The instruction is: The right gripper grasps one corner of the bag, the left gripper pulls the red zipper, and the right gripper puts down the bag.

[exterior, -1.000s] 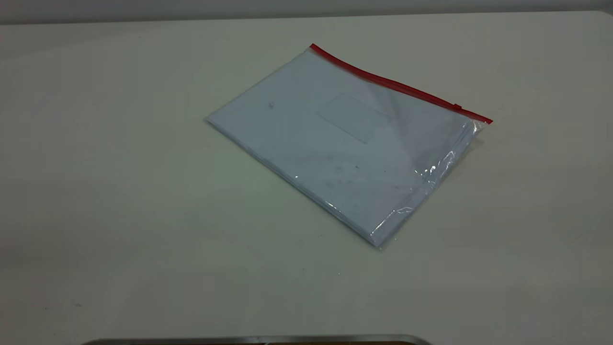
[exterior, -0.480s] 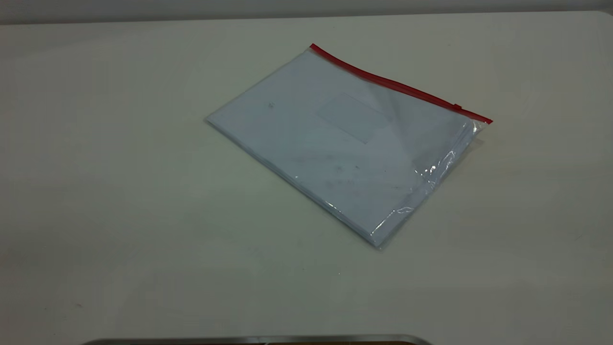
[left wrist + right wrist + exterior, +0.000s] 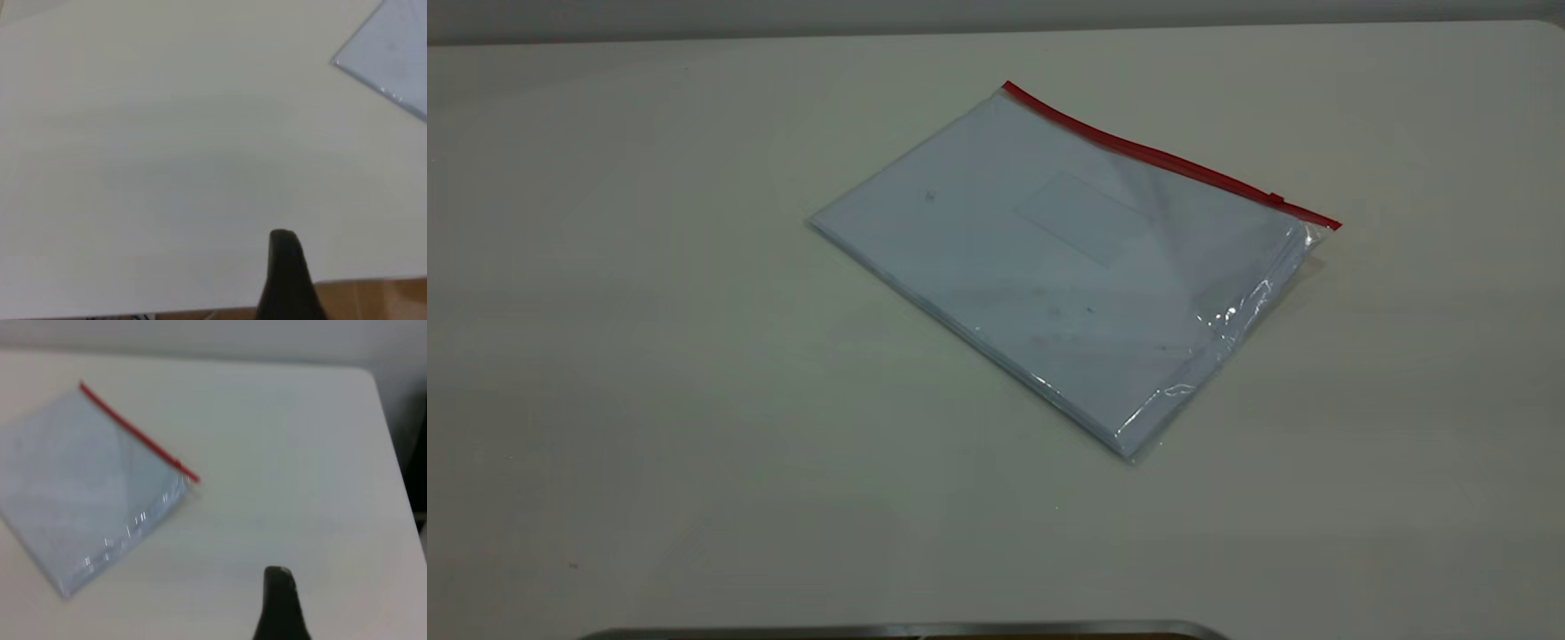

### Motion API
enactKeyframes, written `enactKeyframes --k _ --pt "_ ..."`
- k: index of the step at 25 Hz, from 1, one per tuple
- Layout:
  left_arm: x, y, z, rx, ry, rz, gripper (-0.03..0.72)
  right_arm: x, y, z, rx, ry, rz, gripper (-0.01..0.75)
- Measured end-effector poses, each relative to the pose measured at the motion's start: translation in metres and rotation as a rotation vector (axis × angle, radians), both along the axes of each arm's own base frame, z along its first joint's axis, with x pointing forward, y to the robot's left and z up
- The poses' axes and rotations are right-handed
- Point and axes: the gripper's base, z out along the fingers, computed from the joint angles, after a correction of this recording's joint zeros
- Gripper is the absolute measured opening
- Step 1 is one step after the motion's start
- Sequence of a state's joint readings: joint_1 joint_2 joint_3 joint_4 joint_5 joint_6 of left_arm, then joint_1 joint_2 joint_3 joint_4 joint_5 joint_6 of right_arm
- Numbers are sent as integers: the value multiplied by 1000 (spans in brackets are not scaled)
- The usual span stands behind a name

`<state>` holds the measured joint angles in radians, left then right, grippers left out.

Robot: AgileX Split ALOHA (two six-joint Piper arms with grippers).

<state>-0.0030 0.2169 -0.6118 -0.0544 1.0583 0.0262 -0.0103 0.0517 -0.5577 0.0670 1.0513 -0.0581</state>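
Observation:
The bag (image 3: 1067,258) lies flat on the table, a clear pouch with white sheets inside. The red zipper (image 3: 1165,160) runs along its far edge, with the slider tab (image 3: 1276,198) near the right end. The corner of the bag (image 3: 1325,227) where the red strip ends is at the right. Neither gripper shows in the exterior view. The left gripper (image 3: 283,237) is open, though only one dark tip shows, over bare table well short of a bag corner (image 3: 393,53). The right gripper (image 3: 278,573) shows the same, off to the side of the bag (image 3: 87,493), its zipper (image 3: 133,430) and red-ended corner (image 3: 190,480).
The pale table (image 3: 649,356) stretches wide on all sides of the bag. A grey metal rim (image 3: 907,629) lies at the near edge. The left wrist view shows the table's edge with a brown floor (image 3: 373,300) beyond it.

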Motion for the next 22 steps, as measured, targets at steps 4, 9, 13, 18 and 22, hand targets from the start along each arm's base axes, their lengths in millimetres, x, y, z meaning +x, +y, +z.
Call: enactKeyframes --k 4,9,13,18,22 --pt "48 0 25 -17 74 12 586 34 0 20 15 89 -8 578" --pt "127 -3 36 -61 136 14 586 95 1 14 51 283 -5 578" --pt "192 -4 24 -75 187 17 586 142 2 -5 91 399 -14 578" --pt "264 -6 3 -39 251 -37 586 197 4 -39 134 478 -14 578" --pt "314 -10 -18 -16 297 -142 586 231 9 -76 145 548 50 578"
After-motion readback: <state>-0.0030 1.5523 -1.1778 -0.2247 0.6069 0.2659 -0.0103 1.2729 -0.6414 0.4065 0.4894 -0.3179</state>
